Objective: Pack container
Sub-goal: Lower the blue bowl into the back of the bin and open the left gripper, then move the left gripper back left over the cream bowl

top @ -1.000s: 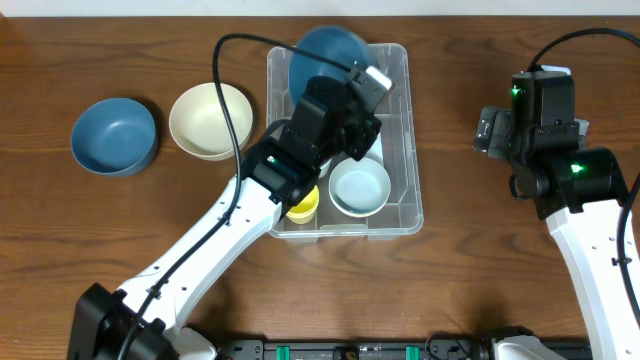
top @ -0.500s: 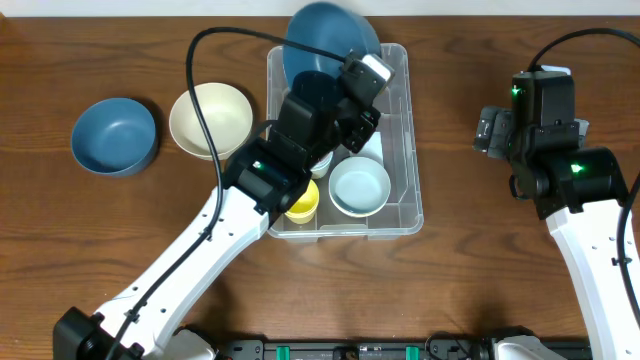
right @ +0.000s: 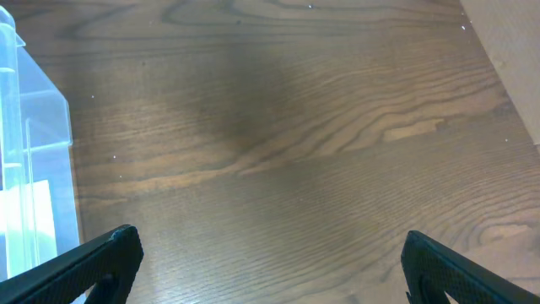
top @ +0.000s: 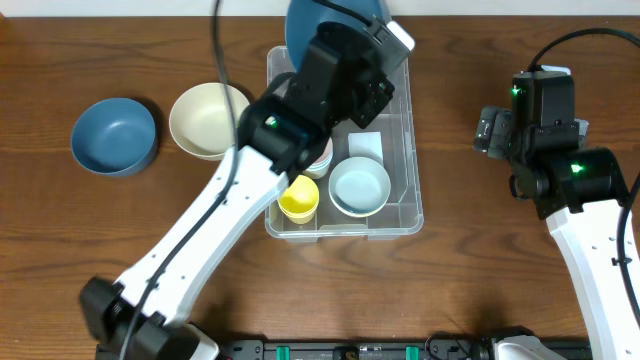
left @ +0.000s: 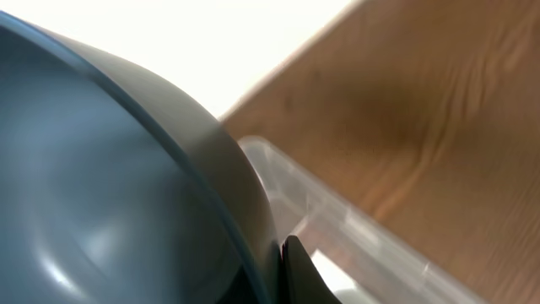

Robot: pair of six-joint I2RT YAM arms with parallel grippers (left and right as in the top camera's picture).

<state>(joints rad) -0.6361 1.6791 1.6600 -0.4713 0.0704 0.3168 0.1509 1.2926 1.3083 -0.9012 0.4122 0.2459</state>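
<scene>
Currently the left hand (top: 368,52) pinches a dark blue bowl (top: 312,22) by its rim above the upper edge of the container (top: 414,150), top centre. Tilted, it may slip or strike the wall. Right hand (right: 270,268) gapes empty.

Topmost bowl (top: 300,30) cropped — container (top: 412,180) far rim hidden.

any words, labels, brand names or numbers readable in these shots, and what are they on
None: no view shows readable text.
white rectangular label on the base of the large clear plastic rectangular container: looks blank from overhead, any print is too small to read.
large dark blue round bowl: no marking visible.
</scene>
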